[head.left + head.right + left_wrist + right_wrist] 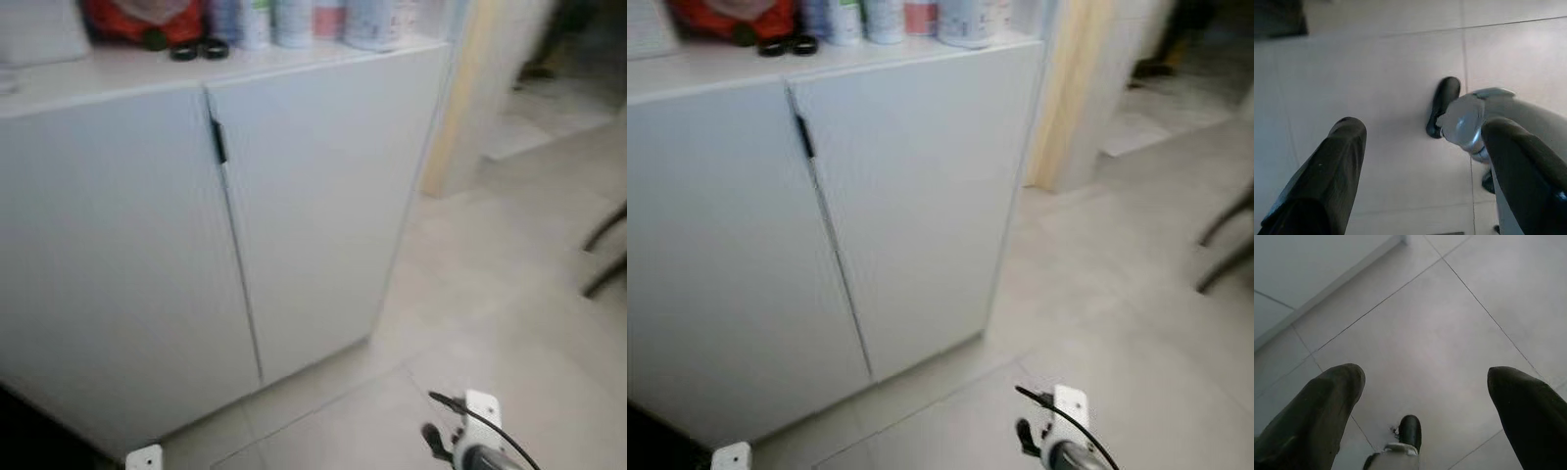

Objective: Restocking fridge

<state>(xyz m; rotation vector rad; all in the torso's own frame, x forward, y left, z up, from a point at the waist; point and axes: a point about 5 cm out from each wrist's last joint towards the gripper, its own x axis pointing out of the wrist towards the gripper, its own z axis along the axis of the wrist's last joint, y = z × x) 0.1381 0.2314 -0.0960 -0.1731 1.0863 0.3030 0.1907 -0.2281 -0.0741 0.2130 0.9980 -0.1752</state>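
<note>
A white two-door cabinet (294,215) stands before me, both doors shut, with a small black handle (217,140) at the seam near the top. Several bottles (294,20) and a red object (137,18) rest on its top. Both arms hang low by my sides over the tiled floor; the right wrist (480,431) and a bit of the left arm (145,457) show at the picture's bottom edge. My left gripper (1425,171) is open, with nothing between its fingers. My right gripper (1425,401) is open too, above bare tile.
Light floor tiles (470,294) stretch to the right of the cabinet. A pale wall corner (456,117) stands behind it, and dark chair legs (607,255) poke in at the far right. My own silver leg (1528,122) and black foot (1444,105) are below the left gripper.
</note>
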